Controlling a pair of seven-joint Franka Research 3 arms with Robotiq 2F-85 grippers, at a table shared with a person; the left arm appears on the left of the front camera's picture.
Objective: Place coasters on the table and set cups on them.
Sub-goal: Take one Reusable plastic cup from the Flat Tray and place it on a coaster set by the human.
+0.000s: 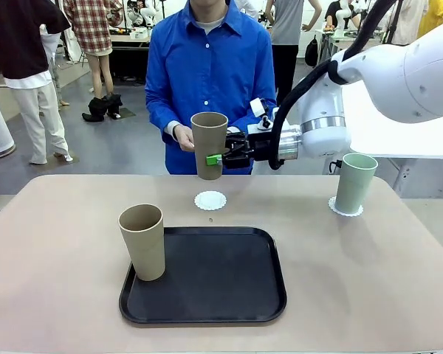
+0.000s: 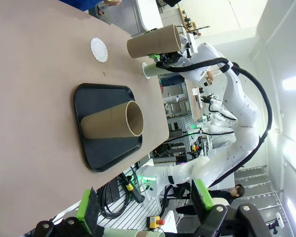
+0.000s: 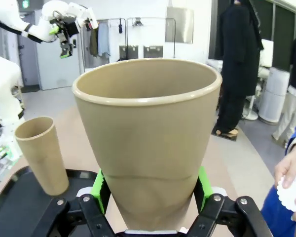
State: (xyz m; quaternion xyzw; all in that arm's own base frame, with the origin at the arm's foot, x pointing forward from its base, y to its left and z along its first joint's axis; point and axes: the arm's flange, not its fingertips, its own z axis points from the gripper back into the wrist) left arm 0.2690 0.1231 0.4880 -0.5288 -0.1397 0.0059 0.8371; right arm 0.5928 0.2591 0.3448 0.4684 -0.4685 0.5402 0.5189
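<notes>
My right gripper (image 1: 211, 158) is shut on a tan cup (image 1: 209, 144), holding it upright in the air above a white scalloped coaster (image 1: 210, 200) at the table's far middle. In the right wrist view the cup (image 3: 148, 138) sits between the green pads (image 3: 99, 190). A mint cup (image 1: 354, 182) stands on a second coaster (image 1: 345, 209) at the far right. Another tan cup (image 1: 142, 241) stands on the black tray's left edge. The person's hand holds a third coaster (image 3: 292, 193). My left gripper (image 2: 145, 205) hangs open high above the table (image 1: 59, 243), holding nothing.
The black tray (image 1: 214, 284) lies at the table's front middle. A person in a blue shirt (image 1: 207, 74) stands at the far edge, one hand close behind the held cup. A white table (image 1: 399, 125) stands behind the right arm.
</notes>
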